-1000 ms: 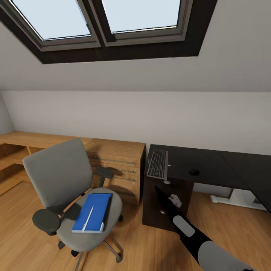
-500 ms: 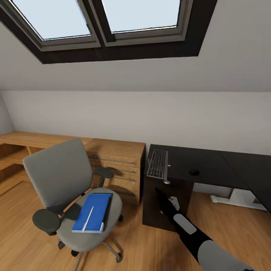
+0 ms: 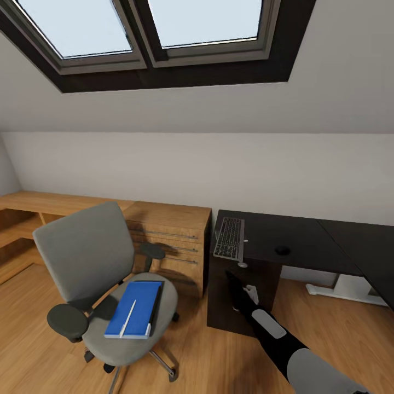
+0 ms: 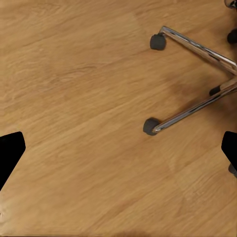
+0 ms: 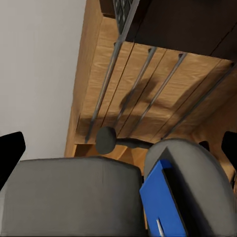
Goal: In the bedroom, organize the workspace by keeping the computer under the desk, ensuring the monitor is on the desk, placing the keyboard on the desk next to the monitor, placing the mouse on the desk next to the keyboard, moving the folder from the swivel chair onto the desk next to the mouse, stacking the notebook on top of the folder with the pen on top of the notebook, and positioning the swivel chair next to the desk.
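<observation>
On the chair [image 3: 109, 284] at seven o'clock, the folder [image 3: 131, 309] and pen [image 3: 127, 319] await lifting; the right tool [image 5: 118, 143] stands apart, aimed there.

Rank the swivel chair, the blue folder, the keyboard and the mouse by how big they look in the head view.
1. swivel chair
2. blue folder
3. keyboard, close to the folder in length but narrower, and farther from the camera
4. mouse
</observation>
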### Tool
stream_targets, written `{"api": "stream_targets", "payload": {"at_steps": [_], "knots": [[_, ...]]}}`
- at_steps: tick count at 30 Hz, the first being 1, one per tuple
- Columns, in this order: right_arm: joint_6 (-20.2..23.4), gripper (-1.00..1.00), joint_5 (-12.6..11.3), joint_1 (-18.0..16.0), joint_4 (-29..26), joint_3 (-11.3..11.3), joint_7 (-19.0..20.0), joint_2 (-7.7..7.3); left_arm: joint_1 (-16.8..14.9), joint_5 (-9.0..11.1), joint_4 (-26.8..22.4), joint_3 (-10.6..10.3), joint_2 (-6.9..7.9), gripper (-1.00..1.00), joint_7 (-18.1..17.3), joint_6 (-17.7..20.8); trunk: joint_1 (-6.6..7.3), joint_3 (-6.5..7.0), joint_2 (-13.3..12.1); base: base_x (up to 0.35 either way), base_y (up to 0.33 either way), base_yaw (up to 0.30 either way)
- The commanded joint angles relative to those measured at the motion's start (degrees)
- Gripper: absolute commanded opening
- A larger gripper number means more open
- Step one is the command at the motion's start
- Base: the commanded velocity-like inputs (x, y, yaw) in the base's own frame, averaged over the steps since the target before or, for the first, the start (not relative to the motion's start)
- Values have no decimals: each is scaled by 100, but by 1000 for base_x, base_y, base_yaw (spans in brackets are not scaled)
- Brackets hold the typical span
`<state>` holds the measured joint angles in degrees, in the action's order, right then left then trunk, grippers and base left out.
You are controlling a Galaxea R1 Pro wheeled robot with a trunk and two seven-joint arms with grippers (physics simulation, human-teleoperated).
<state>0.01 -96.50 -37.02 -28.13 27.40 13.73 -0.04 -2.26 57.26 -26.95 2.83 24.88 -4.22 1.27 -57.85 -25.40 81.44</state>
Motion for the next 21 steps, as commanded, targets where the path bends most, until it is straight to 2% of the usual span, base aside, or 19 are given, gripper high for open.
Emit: {"api": "stream_targets", "payload": {"at_steps": [1, 4, 13, 21], "knots": [[12, 100, -46, -7, 33, 47, 20, 31, -3, 62, 22, 14, -34, 100, -18, -18, 0, -6, 3, 0, 0, 0], [16, 100, -45, -7, 32, 47, 17, 117, -3, 63, 17, 14, -131, 100, -18, -15, 0, -6, 3, 0, 0, 0], [25, 100, 56, -7, 79, 69, 16, 107, -3, 64, 119, 29, -347, 100, -23, 17, 0, -6, 3, 0, 0, 0], [25, 100, 313, -7, 101, 74, 21, 87, -3, 58, 171, 33, -409, 100, -26, 22, 0, -6, 3, 0, 0, 0]]}}
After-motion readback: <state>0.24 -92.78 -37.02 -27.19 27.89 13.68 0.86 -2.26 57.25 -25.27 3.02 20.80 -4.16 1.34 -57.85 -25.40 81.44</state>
